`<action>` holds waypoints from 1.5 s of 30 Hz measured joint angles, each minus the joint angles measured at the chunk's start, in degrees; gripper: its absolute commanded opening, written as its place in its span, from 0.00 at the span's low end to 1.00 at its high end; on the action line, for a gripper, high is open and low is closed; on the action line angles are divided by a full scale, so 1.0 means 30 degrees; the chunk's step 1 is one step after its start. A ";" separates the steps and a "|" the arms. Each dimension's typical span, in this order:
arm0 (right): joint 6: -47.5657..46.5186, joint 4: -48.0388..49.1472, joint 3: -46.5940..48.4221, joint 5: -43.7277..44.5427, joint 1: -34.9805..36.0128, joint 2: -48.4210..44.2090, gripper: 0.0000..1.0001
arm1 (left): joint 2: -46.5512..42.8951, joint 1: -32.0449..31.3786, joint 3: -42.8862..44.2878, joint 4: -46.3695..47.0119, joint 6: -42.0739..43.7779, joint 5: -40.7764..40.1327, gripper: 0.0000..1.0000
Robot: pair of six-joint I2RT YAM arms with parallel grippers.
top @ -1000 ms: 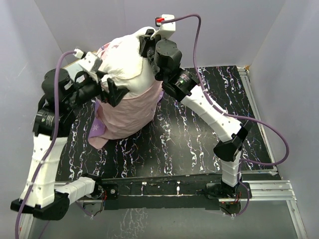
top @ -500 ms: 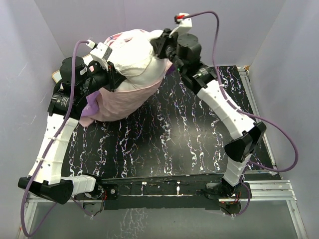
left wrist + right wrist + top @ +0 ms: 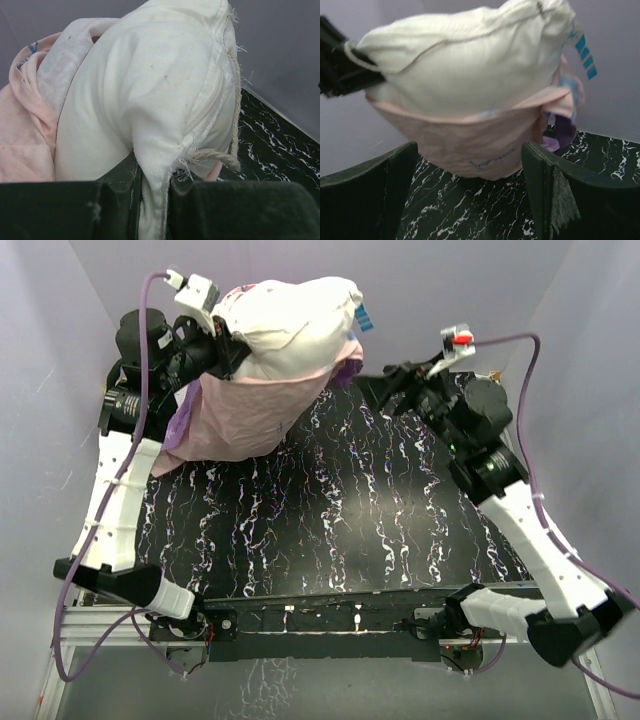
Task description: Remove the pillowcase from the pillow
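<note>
My left gripper (image 3: pixel 222 348) is clamped on a frayed corner of the pillow (image 3: pixel 295 325), holding it up over the far left of the table (image 3: pixel 380 510). The pillowcase (image 3: pixel 245 415) hangs from its underside, pale pink side outward. My right gripper (image 3: pixel 380 390) hovers near the pillow's tagged end, fingers spread, holding nothing.
</note>
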 measured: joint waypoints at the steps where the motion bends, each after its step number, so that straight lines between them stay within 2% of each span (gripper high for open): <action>1: -0.0270 0.0503 -0.1071 -0.0284 0.0036 -0.0852 0.88 | 0.0568 0.0015 0.0911 -0.0066 -0.0255 0.0007 0.00; 6: -0.1275 0.2047 -0.4284 -0.1035 0.0138 -0.2994 0.89 | 0.2463 0.0066 0.4138 -0.0364 -0.0940 0.0022 0.00; 12: -0.1362 0.2805 -0.4546 -0.2149 0.0146 -0.2076 0.88 | 0.3096 0.0131 0.6492 -0.0707 -0.1370 0.0109 0.00; 17: -0.2754 0.3366 -0.2288 -0.3045 0.1428 0.0401 0.85 | 0.2871 0.0131 0.6892 -0.0699 -0.2069 0.0721 0.00; 24: -1.0797 0.3446 0.2987 -0.3657 0.6776 0.3643 0.83 | 0.1596 0.0109 0.5238 -0.0656 -0.2346 0.1093 0.00; 27: -1.3937 0.3220 0.4335 -0.3650 0.8029 0.4415 0.78 | 0.1188 0.0109 0.4852 -0.0707 -0.2302 0.1151 0.00; 31: -1.6546 0.2871 0.5399 -0.3373 0.8138 0.5268 0.67 | 0.1056 0.0109 0.4758 -0.0794 -0.2251 0.1231 0.00; 35: -1.7857 0.2492 0.6149 -0.3002 0.8123 0.6346 0.54 | 0.1056 0.0109 0.4758 -0.0896 -0.2266 0.1370 0.00; 42: -1.9358 0.1231 0.5501 -0.2229 0.9027 0.7351 0.37 | 0.1056 0.0109 0.4765 -0.0896 -0.2266 0.1384 0.00; 45: -1.9635 0.1158 0.4510 -0.1931 0.9428 0.7351 0.34 | 0.1056 0.0109 0.4794 -0.0918 -0.2266 0.1392 0.00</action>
